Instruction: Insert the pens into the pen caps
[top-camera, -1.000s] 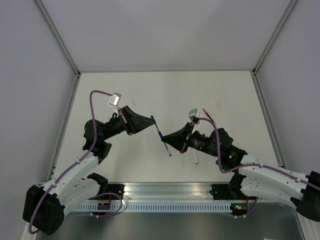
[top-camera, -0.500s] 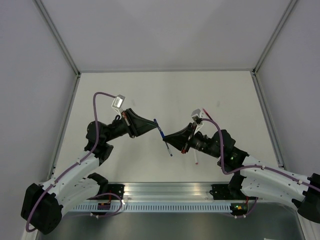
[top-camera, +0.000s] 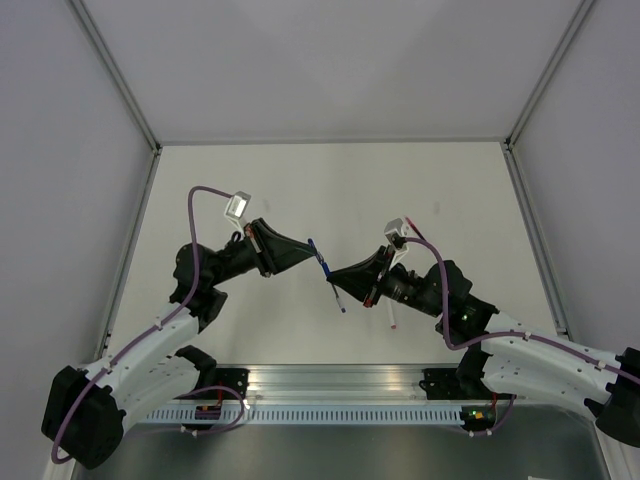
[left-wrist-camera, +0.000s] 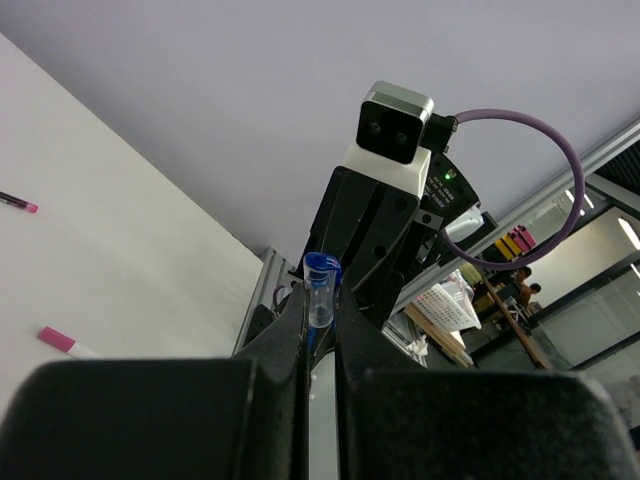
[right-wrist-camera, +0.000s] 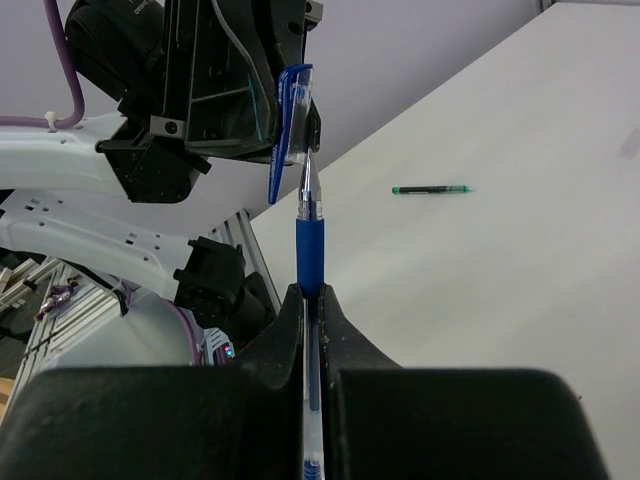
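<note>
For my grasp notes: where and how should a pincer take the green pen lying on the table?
Mid-barrel, straight down from above, closing across its thin width: the green pen lies flat on the table, with bare surface on both sides.

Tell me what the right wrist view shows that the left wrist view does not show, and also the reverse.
Only the right wrist view clearly shows the blue pen, gripped by the right gripper with its tip close to the cap, and a green pen lying on the table. Only the left wrist view shows a white pen and a dark pen, both with pink ends, and the right arm's camera. Both show the blue cap, held by the left gripper.
</note>
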